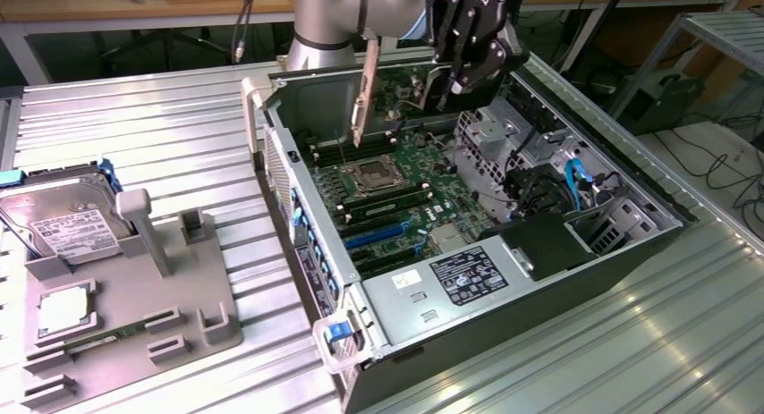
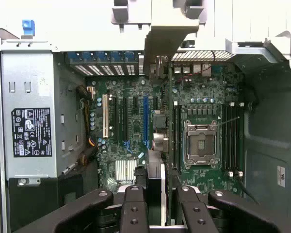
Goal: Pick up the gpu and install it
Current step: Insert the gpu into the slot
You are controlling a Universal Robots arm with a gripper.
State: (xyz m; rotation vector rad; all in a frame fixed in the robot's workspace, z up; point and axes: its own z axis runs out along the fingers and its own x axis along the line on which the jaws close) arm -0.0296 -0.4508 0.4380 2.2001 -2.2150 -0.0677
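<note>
The hand's (image 2: pixel 157 191) two black fingers (image 2: pixel 134 206) are closed narrowly on the gpu (image 2: pixel 158 141), which shows edge-on between them, hanging above the motherboard (image 2: pixel 131 126). In the exterior view the hand (image 1: pixel 460 79) sits at 12 o'clock over the open computer case (image 1: pixel 513 351). The gpu (image 1: pixel 367 88) is at the hand's 9 o'clock, its bracket tip pointing down near the processor socket (image 1: pixel 372 174). As I judge it, the thin card could tilt in the grip, or its bracket could catch the case wall or strike the board.
</note>
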